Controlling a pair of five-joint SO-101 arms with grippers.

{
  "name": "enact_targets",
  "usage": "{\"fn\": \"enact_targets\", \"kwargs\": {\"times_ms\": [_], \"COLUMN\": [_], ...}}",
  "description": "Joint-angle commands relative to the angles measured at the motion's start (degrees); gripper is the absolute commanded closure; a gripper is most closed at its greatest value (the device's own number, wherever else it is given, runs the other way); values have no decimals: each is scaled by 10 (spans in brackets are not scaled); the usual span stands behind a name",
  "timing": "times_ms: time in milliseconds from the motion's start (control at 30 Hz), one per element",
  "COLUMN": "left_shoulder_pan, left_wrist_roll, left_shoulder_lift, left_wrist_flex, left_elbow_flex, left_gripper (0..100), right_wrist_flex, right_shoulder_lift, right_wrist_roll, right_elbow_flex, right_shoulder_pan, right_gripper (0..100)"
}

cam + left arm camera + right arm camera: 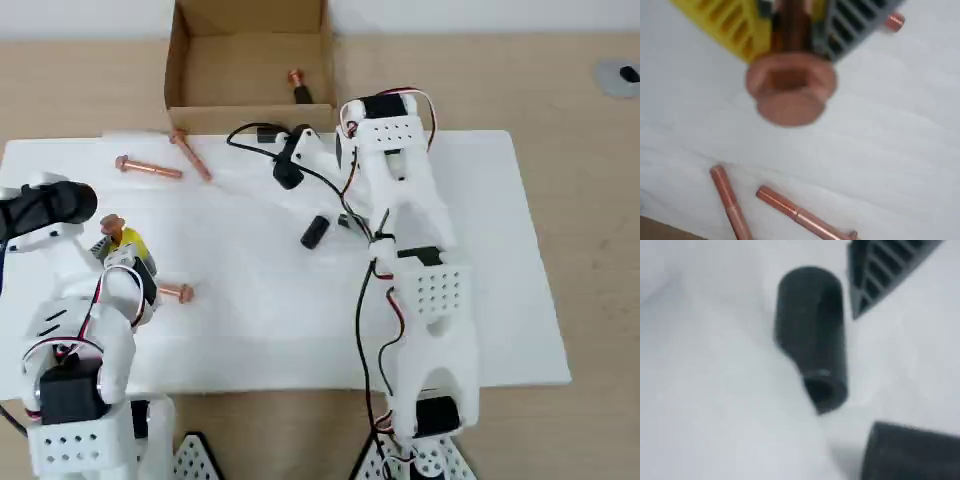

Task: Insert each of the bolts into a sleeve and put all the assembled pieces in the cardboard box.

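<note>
High view: left gripper (124, 245) is clamped on the held bolt (111, 224), with the head poking out on the box side. The sleeve (315, 232) lies flat mid-mat, well apart from that gripper and just beside the right arm (400, 200), so the right arm is nearer. Sleeve axis runs diagonally across the mat (480, 330). The box (178, 70) holds one finished piece (297, 85). Loose bolts (150, 167) lie by the box front, and a third bolt (176, 292) lies beside the left arm.

Left wrist view: held bolt (790, 92) is copper, hex head toward the camera. Left gripper (792, 25) has yellow and grey jaws tight on the shank.

Right wrist view: sleeve (812, 335) is a black tube with one open bore end showing. Right gripper (865, 375) has its jaws apart and empty. The sleeve sits just beside the gap, not in it. My guess is the jaws must shift over and close across the short axis.
</note>
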Motion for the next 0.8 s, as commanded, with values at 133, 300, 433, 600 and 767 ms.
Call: {"fn": "enact_targets", "kwargs": {"times_ms": [133,300,433,600,767], "left_shoulder_pan": [10,7,7,7,7], "left_wrist_roll": [0,0,0,-1,-2], "left_shoulder_lift": [-8,-8,-8,-8,-8], "left_wrist_flex": [1,1,1,1,1], "left_elbow_flex": [-32,-29,-29,-29,-28], "left_gripper": [991,991,991,991,991], "right_wrist_flex": [8,2,-30,-81,-98], "right_shoulder_lift": [-98,-166,-167,-142,-95], "right_wrist_roll": [-24,-27,-27,-27,-25], "right_elbow_flex": [38,133,184,211,182], "right_shoulder_pan": [-51,-73,-58,-35,-21], "right_gripper": [594,594,594,594,594]}}
